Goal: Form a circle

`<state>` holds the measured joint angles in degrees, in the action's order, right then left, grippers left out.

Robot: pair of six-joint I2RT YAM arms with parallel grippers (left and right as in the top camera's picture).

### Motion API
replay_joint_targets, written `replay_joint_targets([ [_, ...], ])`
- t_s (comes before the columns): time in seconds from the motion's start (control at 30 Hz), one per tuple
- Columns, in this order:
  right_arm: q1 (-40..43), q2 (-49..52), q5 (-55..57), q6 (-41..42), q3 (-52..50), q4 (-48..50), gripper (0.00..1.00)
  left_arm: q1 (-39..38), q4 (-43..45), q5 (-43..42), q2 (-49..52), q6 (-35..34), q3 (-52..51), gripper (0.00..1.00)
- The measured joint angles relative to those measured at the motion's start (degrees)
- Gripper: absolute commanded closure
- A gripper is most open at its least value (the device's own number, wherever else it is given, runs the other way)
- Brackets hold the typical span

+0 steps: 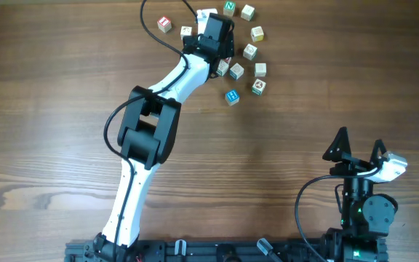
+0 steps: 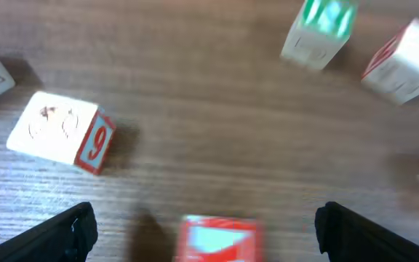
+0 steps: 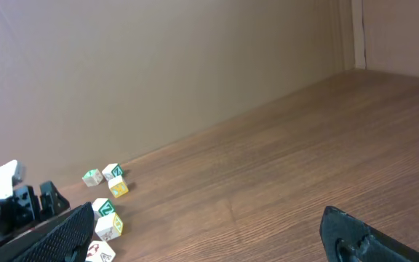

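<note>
Red-faced wooden cube (image 2: 217, 239) between spread left jaws; right jaws spread, empty; pale cubes (image 1: 256, 33) on grained wooden table (image 1: 304, 87).

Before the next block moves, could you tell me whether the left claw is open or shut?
Open: the left claw has its fingers spread wide, gripping nothing.

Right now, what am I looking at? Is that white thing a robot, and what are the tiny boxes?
Yes, two robot arms at a wooden table. The top picture looks down from above. The left gripper reaches over small wooden letter cubes lying in a loose curve. The right gripper waits near the front. The other two pictures come from cameras on each wrist. The left one sees a cube with a red face between its open fingers. Neither gripper holds anything.
</note>
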<state>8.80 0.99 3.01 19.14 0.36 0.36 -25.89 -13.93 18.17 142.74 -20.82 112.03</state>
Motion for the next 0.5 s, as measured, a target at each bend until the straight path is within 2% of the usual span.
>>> replay_joint_targets([
  [0.1,0.00,0.00,-0.02,0.00,0.00,0.00,0.00,0.00,0.83,-1.46,-1.11,-2.21,0.00,0.00],
  [0.37,0.00,0.00,-0.02,0.00,0.00,0.00,0.00,1.11,0.66,-3.82,-1.44,-2.84,-0.02,0.01],
  [0.47,0.00,0.00,0.00,0.00,0.00,-0.02,0.00,2.05,0.94,-7.37,-1.36,-1.27,0.00,0.08],
  [0.5,0.00,0.00,0.00,0.00,0.00,0.00,0.00,2.34,1.05,-8.13,-1.27,-0.63,0.00,0.13],
])
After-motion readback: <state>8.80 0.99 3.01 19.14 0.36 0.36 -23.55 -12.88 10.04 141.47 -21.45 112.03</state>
